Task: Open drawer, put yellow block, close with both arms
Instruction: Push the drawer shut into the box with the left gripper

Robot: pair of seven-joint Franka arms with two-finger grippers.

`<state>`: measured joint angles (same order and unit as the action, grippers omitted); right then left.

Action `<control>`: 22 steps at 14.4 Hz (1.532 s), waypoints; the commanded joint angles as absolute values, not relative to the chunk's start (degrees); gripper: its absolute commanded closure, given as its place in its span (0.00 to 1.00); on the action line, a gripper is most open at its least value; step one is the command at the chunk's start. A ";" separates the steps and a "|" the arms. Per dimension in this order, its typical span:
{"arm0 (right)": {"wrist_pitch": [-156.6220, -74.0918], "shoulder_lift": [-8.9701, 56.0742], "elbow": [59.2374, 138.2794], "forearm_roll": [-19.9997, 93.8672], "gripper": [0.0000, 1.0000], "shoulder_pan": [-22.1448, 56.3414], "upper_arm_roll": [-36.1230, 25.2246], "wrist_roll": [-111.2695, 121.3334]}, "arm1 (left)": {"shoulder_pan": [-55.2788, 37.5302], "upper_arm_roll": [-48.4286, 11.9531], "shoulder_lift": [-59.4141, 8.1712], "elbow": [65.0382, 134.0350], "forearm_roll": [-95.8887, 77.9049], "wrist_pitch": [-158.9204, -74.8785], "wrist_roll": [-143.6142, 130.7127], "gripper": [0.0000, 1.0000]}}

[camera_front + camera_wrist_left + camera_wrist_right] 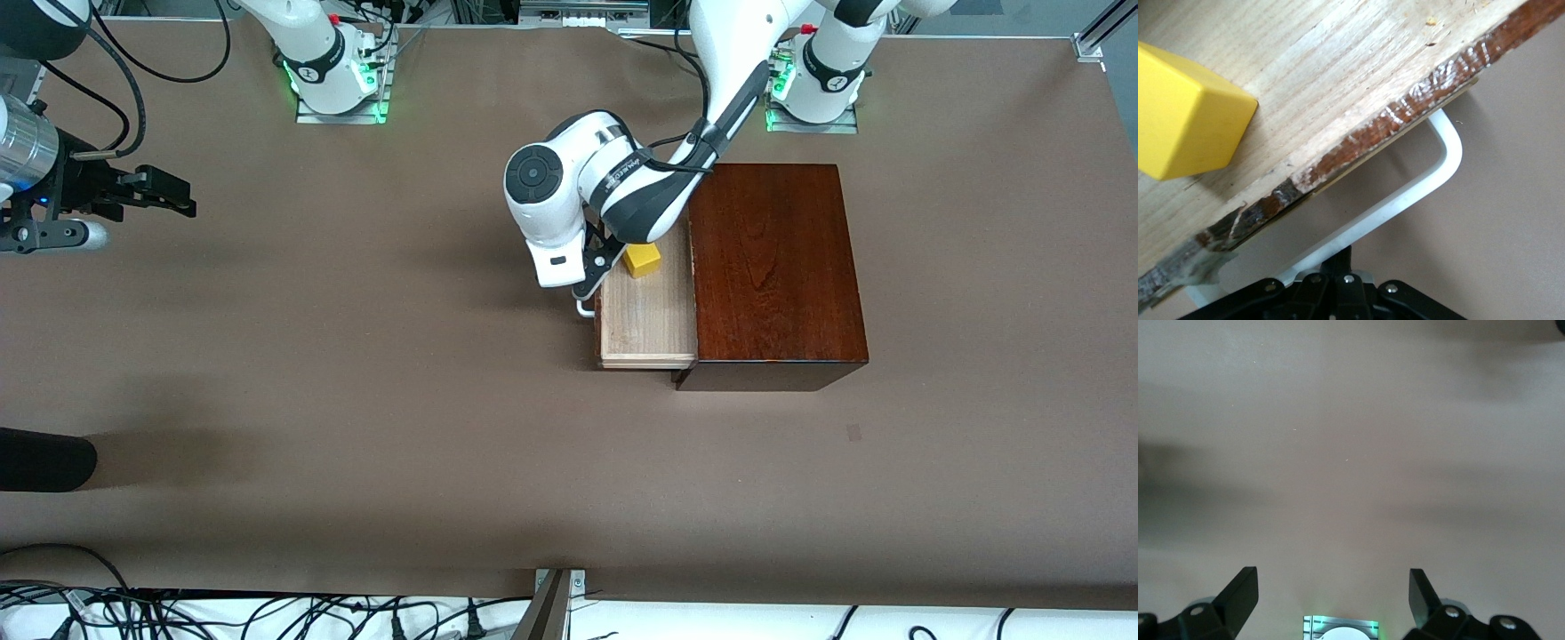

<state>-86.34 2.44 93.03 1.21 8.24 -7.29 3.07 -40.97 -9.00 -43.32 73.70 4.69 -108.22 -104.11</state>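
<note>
The drawer (645, 320) stands partly pulled out of the dark wooden box (773, 267). The yellow block (642, 260) lies in the drawer, about midway between its near and far ends; it also shows in the left wrist view (1185, 120). My left gripper (589, 286) is at the drawer's front, fingers shut together, their tips (1340, 259) against the white handle (1431, 167). My right gripper (173, 193) waits open and empty over bare table at the right arm's end; in its wrist view (1333, 587) only table and an arm base show.
A black rounded object (44, 458) juts in at the right arm's end of the table, nearer to the front camera. Cables (267, 613) run along the table's near edge. The left arm's white elbow (551, 191) hangs beside the box.
</note>
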 commanded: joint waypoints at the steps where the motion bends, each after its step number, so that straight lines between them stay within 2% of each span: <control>1: -85.43 2.46 90.88 1.40 0.00 7.73 -6.85 4.30 | -41.13 -8.61 -42.10 75.06 6.68 -106.44 -105.29 1.00; 5: -82.81 2.73 91.05 0.71 0.00 7.65 -7.03 3.52 | -40.35 -8.70 -40.00 76.89 7.91 -104.07 -104.24 1.00; 7: -80.33 2.73 90.97 0.62 0.00 7.73 -6.94 3.25 | -39.12 -8.70 -37.54 80.93 7.91 -104.15 -100.82 1.00; 10: -81.99 2.64 91.49 0.35 0.00 7.65 -7.03 3.25 | -37.18 -8.70 -35.51 83.75 8.00 -104.24 -97.83 1.00; 12: -85.85 2.37 91.58 0.53 0.00 7.65 -7.12 3.25 | -35.78 -8.70 -33.93 86.03 8.00 -104.24 -95.03 1.00; 16: -86.83 2.55 91.32 0.35 0.00 7.65 -7.12 3.25 | -32.35 -8.61 -30.86 90.87 8.00 -104.59 -89.31 1.00; 22: -86.92 2.37 90.97 0.35 0.00 6.16 -7.12 2.37 | -29.45 -8.70 -29.18 93.43 8.00 -104.85 -84.99 1.00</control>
